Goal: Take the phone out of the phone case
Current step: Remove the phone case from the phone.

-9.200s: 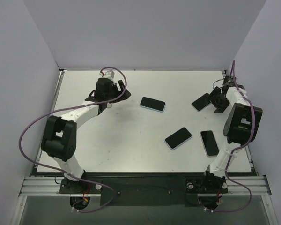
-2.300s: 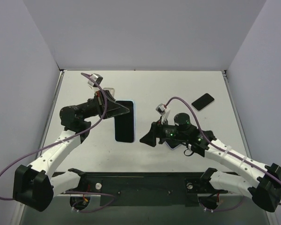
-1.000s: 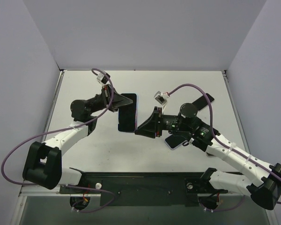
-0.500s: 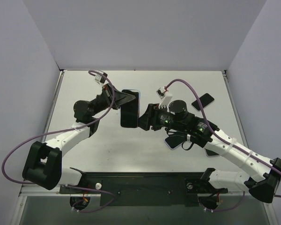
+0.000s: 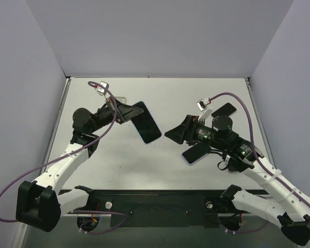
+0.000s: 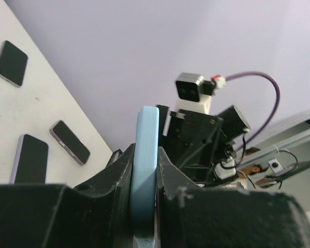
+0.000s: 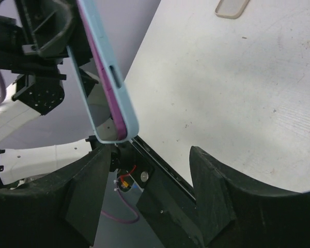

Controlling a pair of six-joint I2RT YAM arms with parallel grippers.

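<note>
Blue-cased phone [image 5: 146,122] is hanging over the table [image 5: 196,93], clamped by the left gripper [image 5: 128,113]; the right gripper [image 5: 176,134] is waiting near. Left wrist: jaws are pinching the case [image 6: 145,155] edge. Right wrist: jaws are gaping empty; phone seemingly not yet out.

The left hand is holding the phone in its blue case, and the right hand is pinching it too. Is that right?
Not quite. The left gripper does hold the phone in its blue case, but the right gripper is not pinching it: its jaws stand open and are not closed on the phone. The right wrist view shows this.
</note>
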